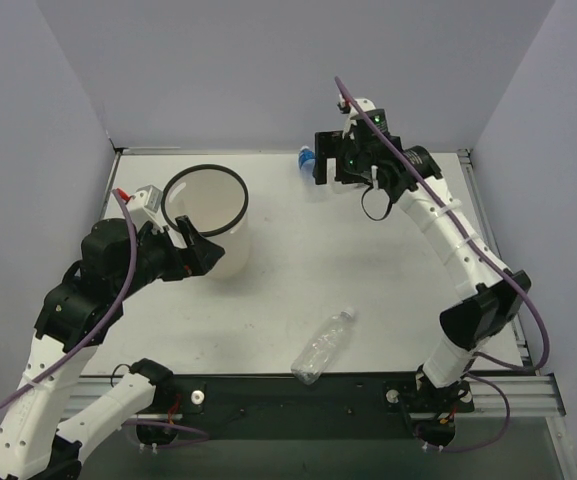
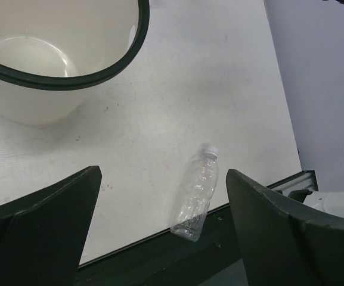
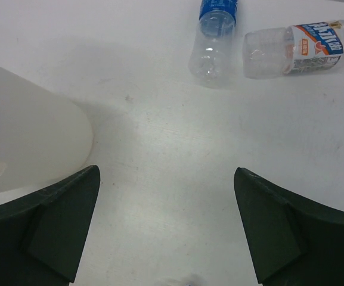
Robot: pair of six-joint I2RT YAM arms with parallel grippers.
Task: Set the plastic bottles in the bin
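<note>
The bin [image 1: 230, 250], white with a black rim, stands left of centre; it also shows in the left wrist view [image 2: 70, 80] and the right wrist view [image 3: 34, 137]. The unlabelled bottle [image 1: 324, 345] lies near the front edge, also in the left wrist view [image 2: 198, 193]. The blue-label bottle [image 3: 214, 36] and the shorter white-blue-label bottle [image 3: 297, 47] lie side by side at the back; from above only the blue one [image 1: 308, 158] peeks out. My left gripper [image 1: 196, 250] [image 2: 163, 174] is open and empty beside the bin. My right gripper [image 1: 333, 170] [image 3: 166, 173] is open and empty above the back bottles.
Grey walls close in the table [image 1: 298, 260] on the back and both sides. A black rail [image 1: 298, 395] runs along the front edge, just below the unlabelled bottle.
</note>
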